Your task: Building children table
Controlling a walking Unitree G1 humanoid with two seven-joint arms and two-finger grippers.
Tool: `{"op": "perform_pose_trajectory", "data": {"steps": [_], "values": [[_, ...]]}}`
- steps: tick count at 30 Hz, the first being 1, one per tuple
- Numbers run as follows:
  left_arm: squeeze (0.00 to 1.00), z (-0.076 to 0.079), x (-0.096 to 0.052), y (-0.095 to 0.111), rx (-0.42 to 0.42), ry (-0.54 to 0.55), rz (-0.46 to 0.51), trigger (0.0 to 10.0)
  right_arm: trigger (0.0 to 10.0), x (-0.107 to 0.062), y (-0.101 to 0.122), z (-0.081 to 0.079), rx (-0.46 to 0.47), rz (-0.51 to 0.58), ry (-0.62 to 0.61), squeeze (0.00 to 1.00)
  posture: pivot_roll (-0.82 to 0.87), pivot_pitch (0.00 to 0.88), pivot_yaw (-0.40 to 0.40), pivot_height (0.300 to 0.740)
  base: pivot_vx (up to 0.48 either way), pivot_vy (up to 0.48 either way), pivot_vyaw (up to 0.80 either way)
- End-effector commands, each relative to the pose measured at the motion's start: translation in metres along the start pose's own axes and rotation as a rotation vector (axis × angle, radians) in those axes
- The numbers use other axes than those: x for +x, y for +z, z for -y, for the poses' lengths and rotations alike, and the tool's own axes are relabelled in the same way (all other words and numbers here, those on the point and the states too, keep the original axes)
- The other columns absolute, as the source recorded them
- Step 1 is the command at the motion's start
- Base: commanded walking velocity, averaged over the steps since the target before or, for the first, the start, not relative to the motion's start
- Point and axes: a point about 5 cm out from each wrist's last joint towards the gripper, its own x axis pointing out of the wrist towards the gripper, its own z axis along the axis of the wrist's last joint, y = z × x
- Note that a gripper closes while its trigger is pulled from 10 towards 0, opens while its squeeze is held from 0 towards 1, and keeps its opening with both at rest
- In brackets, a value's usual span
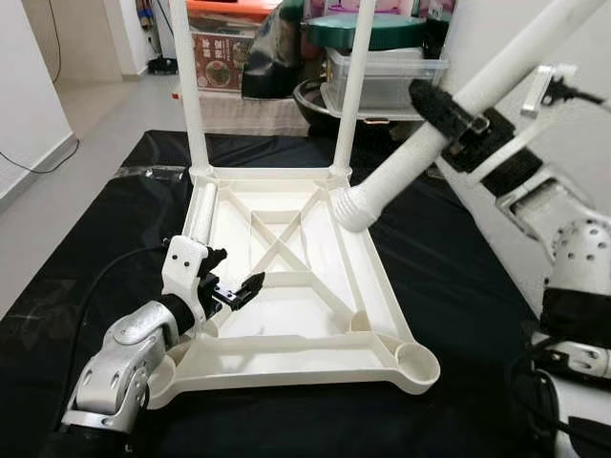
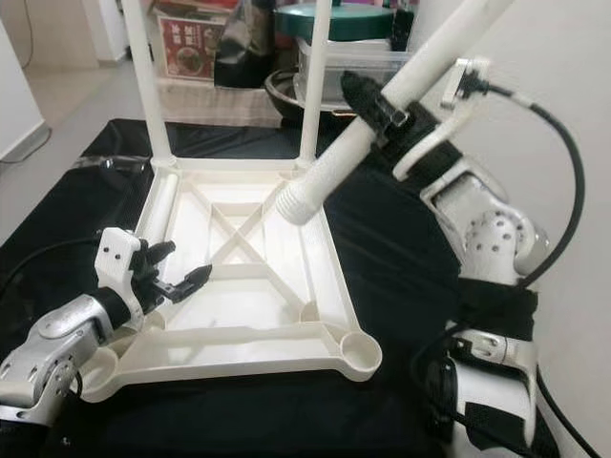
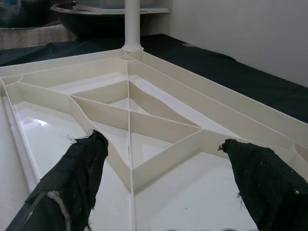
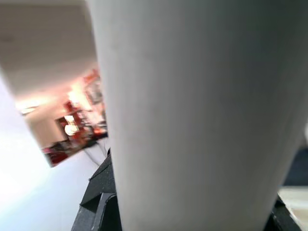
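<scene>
Two legs already stand upright in the far corner sockets of the upturned white table top [image 1: 286,358], which lies ribs-up on a black sheet [image 1: 449,277] spread over the work table.

Nearest the camera, the near-right corner socket [image 1: 417,360] of the table top is an open round cup with nothing in it. At the near-left corner the left gripper [image 1: 232,286] hovers just above the ribbed underside, its two black fingers [image 3: 84,171] spread apart and holding nothing; the left wrist view looks between them across the crossing ribs [image 3: 129,115] toward one upright leg. Just beside that gripper, a third leg [image 1: 200,222] lies flat along the table top's left edge.

Farther in, the right gripper [image 1: 449,110] is clamped around a fourth leg [image 1: 430,143], which slants down from upper right to lower left. The leg's flared, ridged lower end [image 1: 351,208] hangs over the right rail of the table top, about midway along it; whether it touches the rail cannot be told. In the right wrist view the leg [image 4: 192,115] is a wide white blur close to the lens.

At the far edge stand the left upright leg [image 1: 189,86] and the right upright leg [image 1: 353,86]. Behind them are a clear plastic box [image 1: 382,76], a dark bowl [image 1: 310,100] and a red printed carton [image 1: 218,59], with a white wall [image 1: 535,38] to the right.
</scene>
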Motion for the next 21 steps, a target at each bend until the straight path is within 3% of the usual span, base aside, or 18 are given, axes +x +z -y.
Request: {"op": "perform_pose_trajectory", "data": {"steps": [1,2,6,9,12,21], "values": [[0.0,0.005,0.001,-0.005,-0.013,-0.01,-0.017,10.0,0.0,0.0,-0.005,0.01,-0.005,-0.028,-0.118,0.0,0.1,0.0,-0.08,0.74,0.0,0.0,0.0],[0.0,0.005,0.001,-0.005,-0.013,-0.01,-0.017,10.0,0.0,0.0,-0.005,0.01,-0.005,-0.028,-0.118,0.0,0.1,0.0,-0.08,0.74,0.0,0.0,0.0],[0.0,0.004,0.001,-0.004,-0.015,-0.017,-0.017,10.0,0.0,-0.003,-0.024,0.028,0.012,-0.08,-0.349,0.0,0.1,0.0,-0.075,0.74,0.0,0.0,0.0],[0.0,0.003,0.001,-0.003,-0.015,-0.016,-0.016,10.0,0.0,-0.005,-0.024,0.031,0.026,-0.077,-0.384,0.0,0.1,0.0,-0.073,0.74,0.0,0.0,0.0],[0.0,0.004,0.002,-0.002,-0.017,-0.021,-0.013,10.0,0.0,-0.01,-0.025,0.042,0.06,-0.068,-0.518,0.0,0.1,0.0,-0.071,0.74,0.0,0.0,0.0],[0.0,0.005,0.003,-0.003,-0.016,-0.029,-0.016,10.0,0.0,-0.015,-0.028,0.047,0.064,-0.062,-0.616,0.0,0.09,0.0,-0.063,0.74,0.0,0.0,0.0]]}}
